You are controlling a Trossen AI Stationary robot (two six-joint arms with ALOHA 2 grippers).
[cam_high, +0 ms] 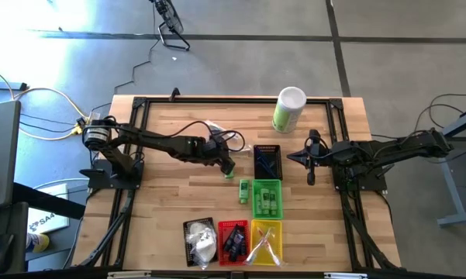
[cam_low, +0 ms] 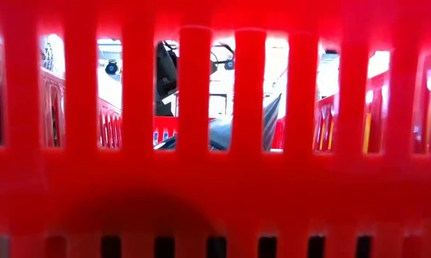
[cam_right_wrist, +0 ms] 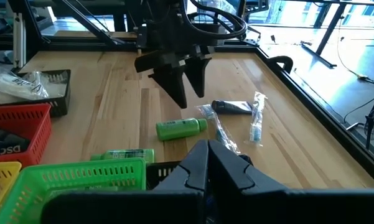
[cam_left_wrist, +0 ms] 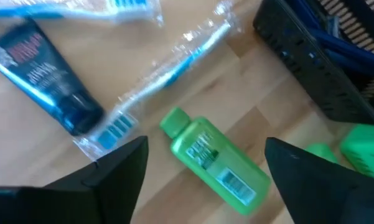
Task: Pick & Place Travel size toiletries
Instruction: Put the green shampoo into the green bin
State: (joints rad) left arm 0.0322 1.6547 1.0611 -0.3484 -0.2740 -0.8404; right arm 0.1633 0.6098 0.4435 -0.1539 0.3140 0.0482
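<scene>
— Where's the left end effector (cam_left_wrist: 202,180)?

— Hovering, fingers spread wide, over a small green plastic bottle (cam_left_wrist: 215,157) lying on the wooden counter (cam_high: 163,194), just beside a clear-wrapped stick (cam_left_wrist: 168,71) and a dark blue tube (cam_left_wrist: 46,73).

— Best approach?

— Straddle the bottle's body across its width and avoid snagging the wrapper.

— The right end effector (cam_right_wrist: 206,163)?

— Waiting pinched together above the table beside the black basket (cam_right_wrist: 68,174).

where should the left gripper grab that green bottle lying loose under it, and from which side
Grip the green bottle across the middle of its body, coming straight down from above. It lies flat on the table, so its two long sides are free. The left gripper hangs open over it, a finger on either side. Avoid the narrow cap end, which lies close to a clear-wrapped stick.
</scene>
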